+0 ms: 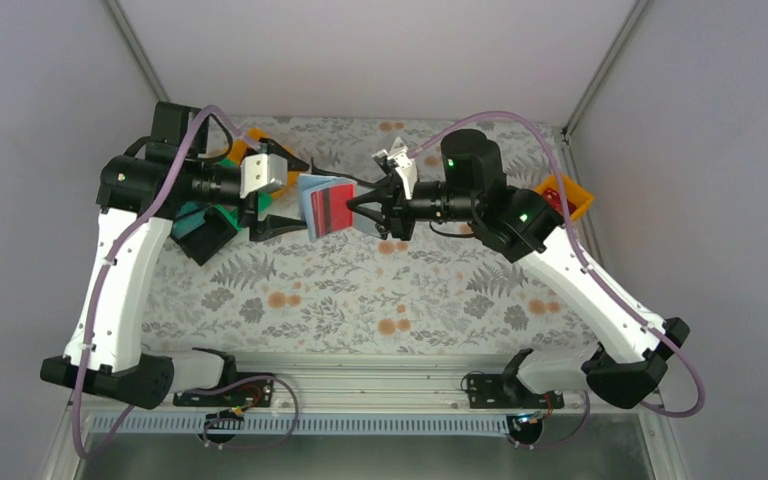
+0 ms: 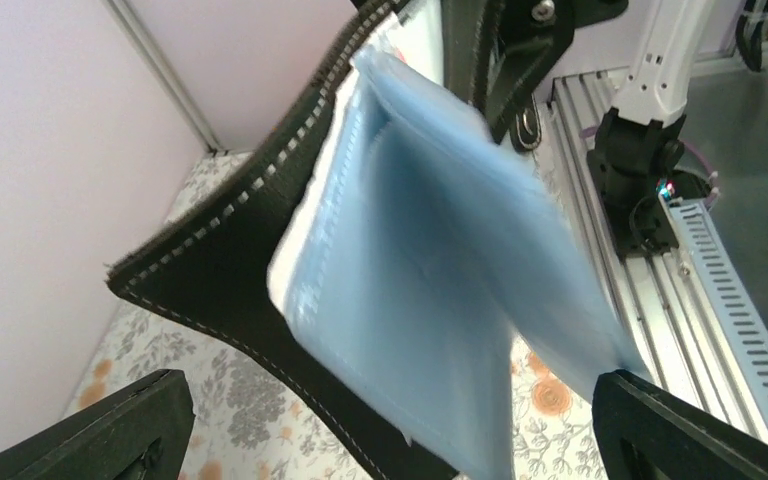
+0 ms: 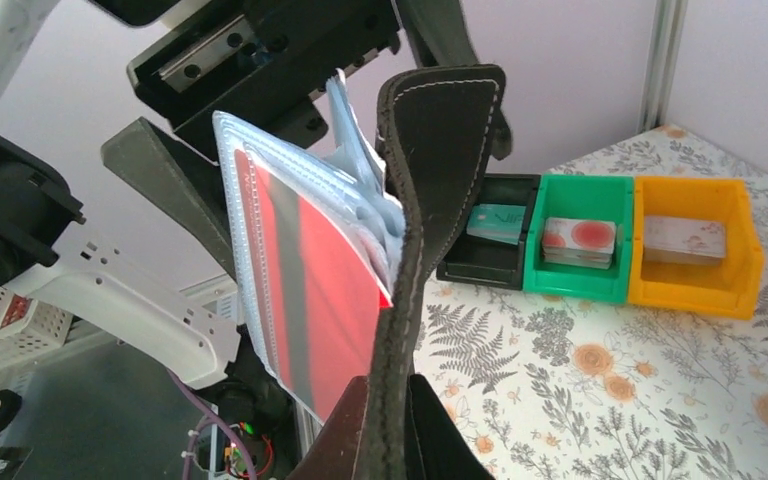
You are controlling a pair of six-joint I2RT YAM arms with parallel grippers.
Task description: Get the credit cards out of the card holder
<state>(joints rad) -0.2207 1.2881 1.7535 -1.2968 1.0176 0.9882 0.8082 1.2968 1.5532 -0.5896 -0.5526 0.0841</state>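
While my right pincer (image 1: 352,207) is clamped on the black cover of the card holder (image 1: 325,207), holding it in the air over the twelve o'clock end of the table (image 1: 360,290), my left pincer (image 1: 285,198) has its jaws wide apart at the holder's nine o'clock side, gripping nothing. The holder hangs open with its pale-blue sleeves (image 2: 430,300) fanned out. The red card (image 3: 330,300) sits inside one of them, facing my right wrist. The teal card (image 3: 495,222) lies in the black bin (image 3: 470,270), so I judge the red one is the card left to draw.

To do this step well, I think the right grip should be firm and steady, because the holder looks floppy and the sleeves look loose. The left fingertips ought to come in around one bare edge of the card, not the whole bundle. Pinching sleeve and card together would likely just drag the holder. After that I would pull straight along the pocket mouth, though I cannot tell which edge is open.

The table wears a floral cloth. At its ten o'clock the black bin, a green bin (image 3: 575,287) and an orange bin (image 3: 695,295) stand touching in a row, each with cards inside. Pale walls (image 1: 360,50) close in at nine, twelve and three o'clock, and a metal rail (image 1: 360,380) runs along six o'clock.
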